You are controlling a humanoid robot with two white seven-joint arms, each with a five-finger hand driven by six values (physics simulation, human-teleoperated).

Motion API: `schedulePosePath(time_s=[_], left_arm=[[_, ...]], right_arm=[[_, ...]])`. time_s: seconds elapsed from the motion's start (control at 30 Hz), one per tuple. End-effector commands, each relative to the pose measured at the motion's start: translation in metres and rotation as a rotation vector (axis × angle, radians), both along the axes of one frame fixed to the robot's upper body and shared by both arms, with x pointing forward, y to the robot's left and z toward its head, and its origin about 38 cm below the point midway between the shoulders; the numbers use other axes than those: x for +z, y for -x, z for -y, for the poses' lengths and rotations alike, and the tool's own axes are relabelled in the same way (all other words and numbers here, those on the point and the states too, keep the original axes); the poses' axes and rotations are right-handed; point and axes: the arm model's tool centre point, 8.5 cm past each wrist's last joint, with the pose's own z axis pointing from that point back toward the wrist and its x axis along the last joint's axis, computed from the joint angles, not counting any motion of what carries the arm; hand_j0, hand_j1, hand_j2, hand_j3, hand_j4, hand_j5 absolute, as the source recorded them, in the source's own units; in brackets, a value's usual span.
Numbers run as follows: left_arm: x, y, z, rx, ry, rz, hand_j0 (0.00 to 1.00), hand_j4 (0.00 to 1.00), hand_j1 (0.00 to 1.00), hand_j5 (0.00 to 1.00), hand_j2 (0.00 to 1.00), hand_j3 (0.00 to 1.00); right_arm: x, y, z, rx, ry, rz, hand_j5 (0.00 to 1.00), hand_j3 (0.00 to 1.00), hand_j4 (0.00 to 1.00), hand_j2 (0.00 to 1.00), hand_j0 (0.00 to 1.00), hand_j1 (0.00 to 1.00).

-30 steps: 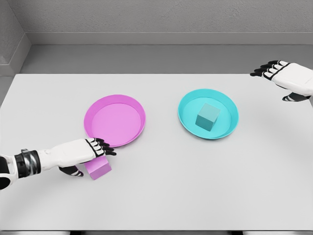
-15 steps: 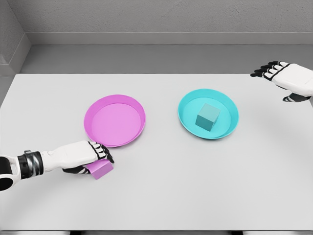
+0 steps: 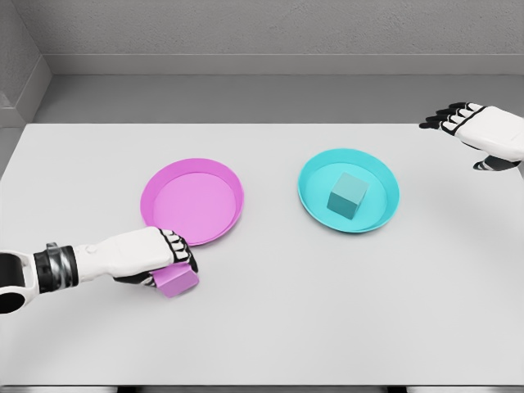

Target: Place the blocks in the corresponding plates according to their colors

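White tabletop [image 3: 270, 327] fills most of the head view, a broad pale surface whose far edge runs across the upper part of the scene against a grey floor and wall. Its near edge shows along the bottom. Wide bare stretches lie along the front, down the middle between the two plates, and toward the right side.

Left of centre sits a round pink plate [image 3: 191, 175] with a raised rim. Right of centre, well apart from it, sits a round cyan plate [image 3: 375, 173] of similar build. A cyan block [image 3: 347, 195] rests inside the cyan plate, near its middle and clear of the rim.

From the lower left, the white left arm reaches in across the table. Its left hand [image 3: 155, 255] lies just in front of the pink plate's near rim, dark fingertips [image 3: 182, 253] curled down over a pink block [image 3: 176, 281]. The hand is grasping this block, which peeks out beneath and to the right of the fingers. The block is outside the pink plate, just beside its front edge; whether it touches the table cannot be told.

At the upper right, near the table's far right corner, the right hand [image 3: 479, 131] hovers with fingers loosely extended, holding nothing, well away from both plates.
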Motion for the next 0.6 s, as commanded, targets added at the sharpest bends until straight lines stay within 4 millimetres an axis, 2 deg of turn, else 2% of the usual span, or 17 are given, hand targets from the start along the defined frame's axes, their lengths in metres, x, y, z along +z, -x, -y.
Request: schedulePosePath(time_s=[0.0,0.13,0.37,0.47,0.57], left_arm=[[0.007,0.000,0.002,-0.005,0.016,0.010,0.57,0.57,0.57,0.57,0.57,0.57],[0.019,0.001,-0.002,-0.012,0.016,0.029,0.57,0.57,0.57,0.57,0.57,0.57],[0.029,0.000,-0.033,0.041,-0.018,0.024,0.58,0.58,0.58,0.58,0.58,0.58],[0.027,-0.002,-0.040,0.062,-0.024,0.017,0.59,0.59,0.59,0.59,0.59,0.59],[0.034,-0.007,-0.044,0.078,-0.018,0.037,0.59,0.59,0.59,0.59,0.59,0.59]], right_arm=[[0.001,0.000,0.001,-0.003,-0.005,0.001,1.00,1.00,1.00,1.00,1.00,1.00],[0.001,0.000,0.001,-0.003,-0.005,0.001,1.00,1.00,1.00,1.00,1.00,1.00],[0.001,0.000,0.002,-0.004,-0.002,-0.001,1.00,1.00,1.00,1.00,1.00,1.00],[0.000,0.000,0.001,-0.003,-0.001,-0.004,1.00,1.00,1.00,1.00,1.00,1.00],[0.000,0.001,0.002,-0.005,0.002,-0.003,1.00,1.00,1.00,1.00,1.00,1.00]])
